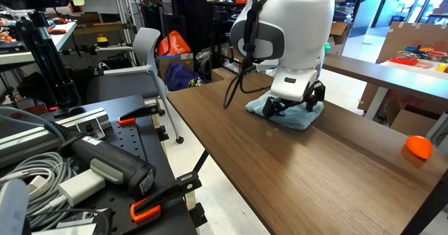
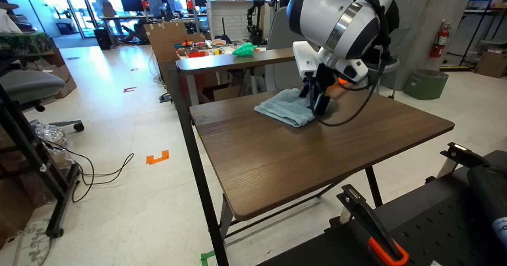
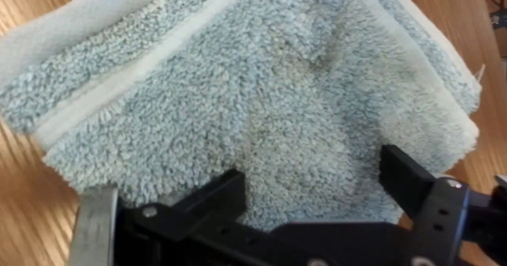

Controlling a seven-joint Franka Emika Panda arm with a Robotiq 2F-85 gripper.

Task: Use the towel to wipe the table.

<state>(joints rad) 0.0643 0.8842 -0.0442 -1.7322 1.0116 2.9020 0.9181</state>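
Observation:
A folded light blue towel lies on the brown table [image 1: 315,179]. The towel shows in both exterior views [image 1: 299,121] [image 2: 287,105] and fills most of the wrist view [image 3: 253,99]. Its folded edges and pale bands are at the upper left and upper right there. My gripper [image 3: 313,169] is open, with its two black fingers spread wide over the towel and plain towel between them. In both exterior views the gripper [image 1: 291,107] [image 2: 313,98] points down with its fingertips at the towel's top. I cannot tell whether they press into it.
An orange object [image 1: 419,147] sits near the table's far end. A black cable [image 2: 360,111] hangs in a loop from the arm beside the towel. A black cart [image 1: 122,137] with clamps and tools stands alongside. Another tabletop [image 2: 237,60] stands behind.

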